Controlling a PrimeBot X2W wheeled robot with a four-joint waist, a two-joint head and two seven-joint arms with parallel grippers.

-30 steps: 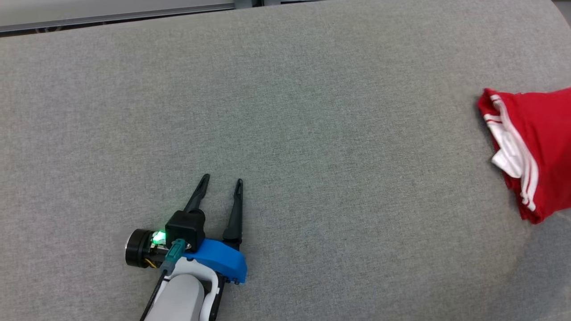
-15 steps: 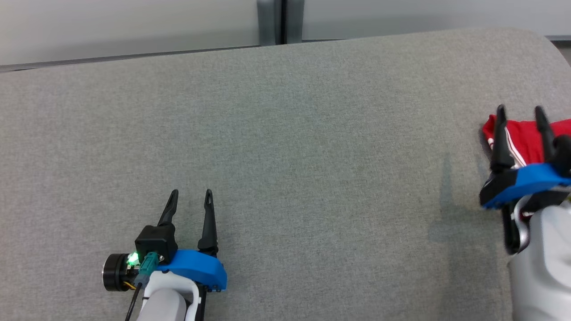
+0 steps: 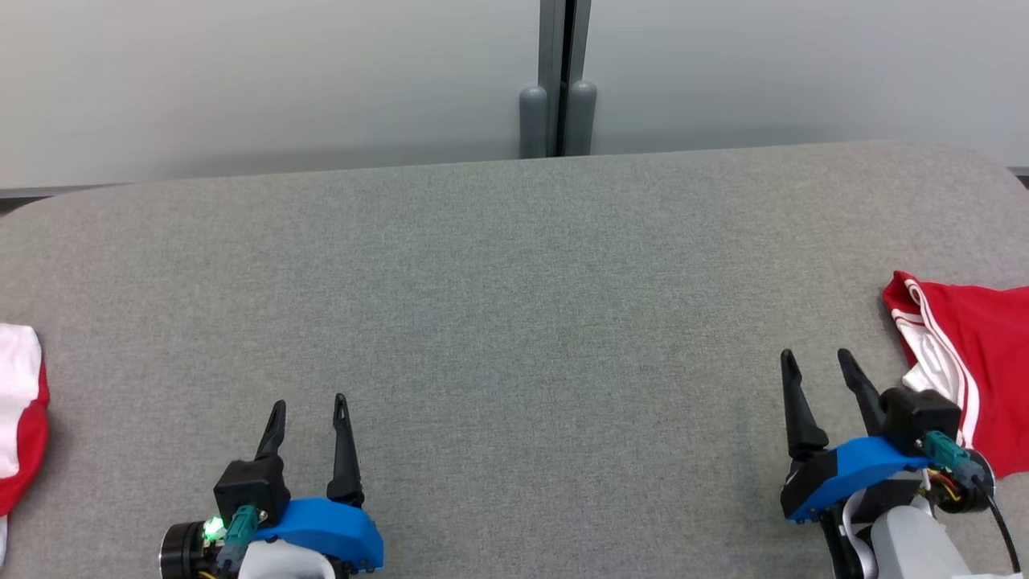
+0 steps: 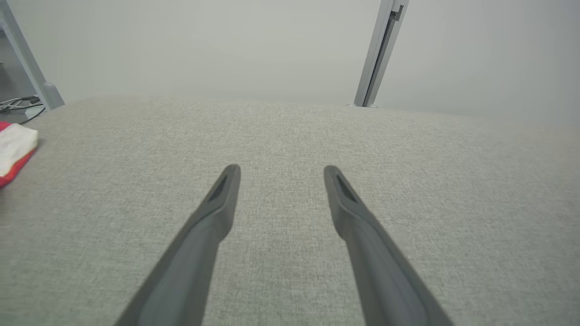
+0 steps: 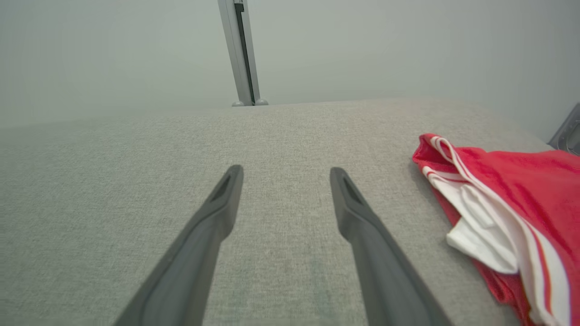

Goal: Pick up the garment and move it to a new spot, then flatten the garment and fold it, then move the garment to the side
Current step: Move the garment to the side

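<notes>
Grippers, two of them: left gripper [image 3: 309, 402] and right gripper [image 3: 815, 355], both spread wide and empty, low over one grey padded table [image 3: 514, 281]. One folded red garment [image 3: 985, 354] lies just beside the right gripper, at the table's right edge. One red-and-white cloth [image 3: 16, 402] lies far left.

Table [image 3: 514, 322] matt grey woven cloth; garment [image 3: 997, 362] soft red cloth (white trim); right gripper [image 3: 815, 355] fingers [image 5: 374, 253] matt plastic

Blk fingers [image 3: 344, 450], blue mounts [image 3: 321, 524], wht forearms [image 3: 916, 551]
</notes>
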